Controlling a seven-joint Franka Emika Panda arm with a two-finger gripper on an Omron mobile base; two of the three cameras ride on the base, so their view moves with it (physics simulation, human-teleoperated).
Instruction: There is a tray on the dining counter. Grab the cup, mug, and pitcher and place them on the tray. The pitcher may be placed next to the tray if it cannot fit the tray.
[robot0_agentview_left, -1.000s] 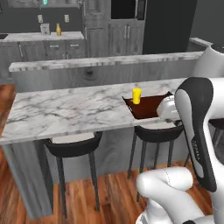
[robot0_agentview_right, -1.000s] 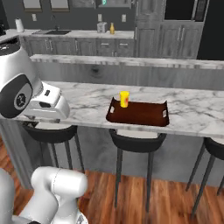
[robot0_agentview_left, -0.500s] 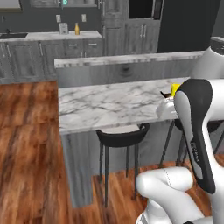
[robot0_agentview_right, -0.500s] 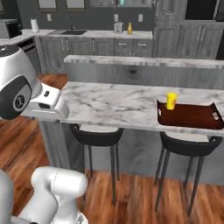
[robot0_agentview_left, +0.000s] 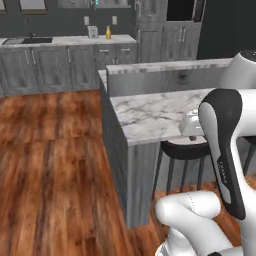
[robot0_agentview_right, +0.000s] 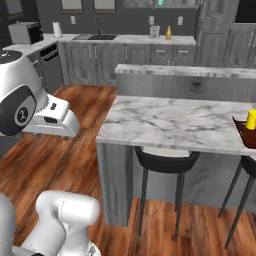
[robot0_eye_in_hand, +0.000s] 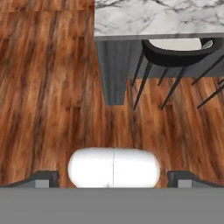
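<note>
Wooden floor (robot0_agentview_left: 55, 160) lies bare to the left of the dining bench (robot0_agentview_right: 170, 122), giving wide free passage there. The marble top near its end carries nothing; at the far right edge the tray (robot0_agentview_right: 246, 134) and cup (robot0_agentview_right: 251, 119) occupy the surface. A raised ledge (robot0_agentview_right: 185, 71) walls the far side. Beneath, dark stools (robot0_agentview_right: 165, 165) block the underside. The tool (robot0_eye_in_hand: 113, 178), jaws spread wide, hangs over floor.

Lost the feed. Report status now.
Gripper open, empty, over wood floor. Cup on tray, far end of dining counter. Pitcher on back counter.
</note>
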